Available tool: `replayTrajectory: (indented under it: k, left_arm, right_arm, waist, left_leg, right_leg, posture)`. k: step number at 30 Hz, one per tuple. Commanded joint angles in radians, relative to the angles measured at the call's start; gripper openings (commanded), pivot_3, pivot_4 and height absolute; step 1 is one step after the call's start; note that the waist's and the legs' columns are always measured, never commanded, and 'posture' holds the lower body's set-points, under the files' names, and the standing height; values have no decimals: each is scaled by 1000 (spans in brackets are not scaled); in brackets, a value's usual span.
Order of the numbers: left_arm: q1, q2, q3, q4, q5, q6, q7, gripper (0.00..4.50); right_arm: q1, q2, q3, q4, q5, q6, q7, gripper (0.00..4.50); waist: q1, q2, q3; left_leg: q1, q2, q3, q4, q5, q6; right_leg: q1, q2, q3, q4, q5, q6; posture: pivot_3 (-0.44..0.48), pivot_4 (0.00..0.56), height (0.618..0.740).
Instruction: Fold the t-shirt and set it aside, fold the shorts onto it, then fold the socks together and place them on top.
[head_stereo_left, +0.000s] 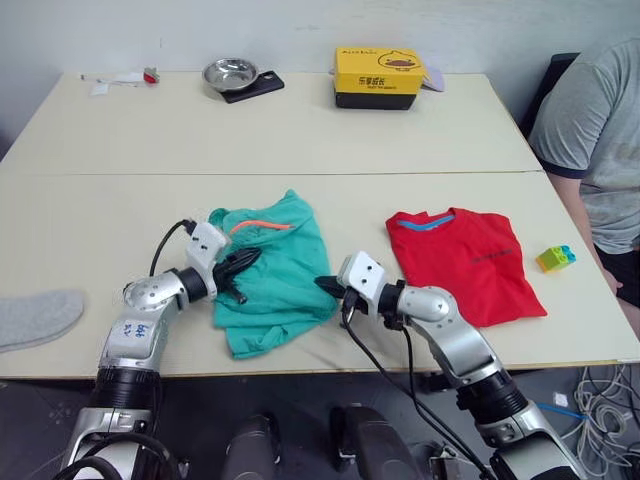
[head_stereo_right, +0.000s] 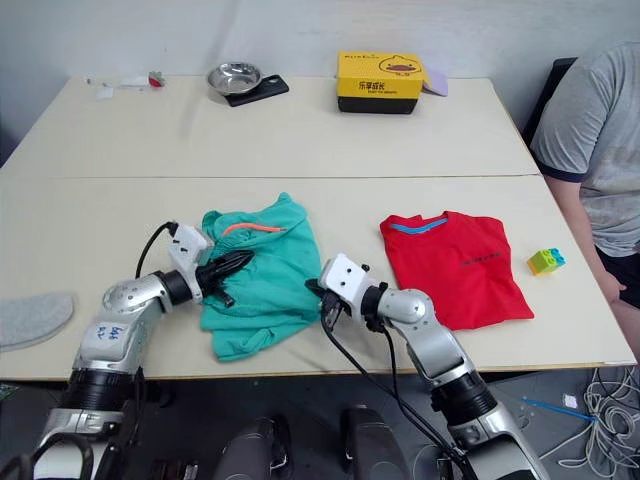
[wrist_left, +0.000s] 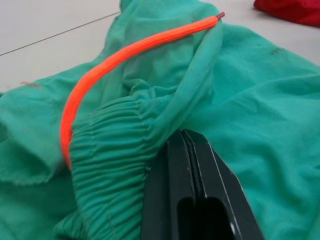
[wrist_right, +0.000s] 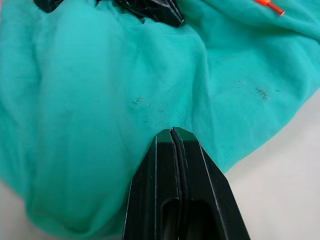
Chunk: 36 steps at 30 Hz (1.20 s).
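The teal-green shorts (head_stereo_left: 275, 275) lie crumpled near the table's front edge, orange drawstring (wrist_left: 100, 65) on top by the gathered waistband. My left gripper (head_stereo_left: 250, 258) is shut at the waistband on the shorts' left side, and a fold of cloth runs into its fingertips (wrist_left: 182, 134). At the shorts' right edge my right gripper (head_stereo_left: 322, 284) is shut too, its tips (wrist_right: 171, 131) pressed into the fabric. The red t-shirt (head_stereo_left: 465, 262) lies folded flat to the right. One grey sock (head_stereo_left: 35, 318) rests at the far left edge.
A person in a grey shirt (head_stereo_left: 600, 140) sits at the table's right end. A small toy block (head_stereo_left: 555, 257) lies right of the t-shirt. At the back stand a yellow box (head_stereo_left: 378, 77) and a metal bowl (head_stereo_left: 230, 73).
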Motion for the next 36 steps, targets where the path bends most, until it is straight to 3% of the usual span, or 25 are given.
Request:
replayTrajectory:
  k: [1, 7, 14, 17, 21, 28, 32, 36]
  left_arm:
    - [30, 5, 37, 14, -10, 0, 9, 0]
    - [-5, 4, 83, -63, -172, -4, -156, 0]
    - [-154, -7, 22, 50, -102, -43, -198, 0]
    - [-223, -14, -47, 164, -9, -90, -187, 0]
    - [-299, -52, -84, 332, 58, -157, -162, 0]
    - [-372, -73, -46, 499, 97, -220, -49, 0]
    - [-327, -64, 23, 367, -54, -229, -209, 0]
    - [-218, 2, 39, 200, -153, -183, -382, 0]
  right_arm:
    - [-29, 15, -35, -21, 52, -56, 34, 20]
    - [-158, 92, -67, 24, 105, -38, 36, 20]
    - [-208, 120, 32, 241, -5, -140, 59, 20]
    - [-192, 122, 67, 292, -33, -175, 80, 20]
    - [-153, 93, 97, 284, -52, -220, 137, 20]
    - [-95, 9, 75, 191, 20, -211, 278, 20]
    - [-89, -29, 43, 125, 104, -183, 360, 20]
    - [-120, 1, -14, 119, 172, -119, 341, 20]
  waist:
    - [-2, 0, 0]
    - [-4, 0, 0]
    - [3, -1, 0]
    - [0, -1, 0]
    - [-1, -1, 0]
    - [0, -1, 0]
    - [-1, -1, 0]
    - [-5, -1, 0]
  left_leg:
    - [1, 0, 0, 0, 0, 0]
    - [3, 1, 0, -1, 1, -1]
    - [1, -1, 0, 0, 0, 0]
    - [1, -2, 1, 0, 0, 1]
    - [1, -1, 1, 0, 0, 0]
    - [2, 0, 1, 1, 0, 0]
    - [2, 0, 1, 1, 0, -1]
    - [2, 2, 2, 0, 0, -3]
  right_leg:
    - [1, 0, 0, 0, 0, 0]
    - [2, 1, 0, 1, 0, 0]
    - [2, -1, -1, -1, 0, 0]
    - [2, -2, 0, -1, 1, 1]
    - [1, 0, 0, -1, 1, 1]
    - [2, 0, 0, 0, 0, 1]
    - [2, 1, -1, 1, 0, 1]
    - [1, 2, 0, 1, 0, 0]
  posture:
    - [0, 150, 740]
    - [0, 150, 740]
    - [0, 150, 740]
    - [0, 150, 740]
    - [0, 150, 740]
    - [0, 150, 740]
    - [0, 150, 740]
    - [0, 150, 740]
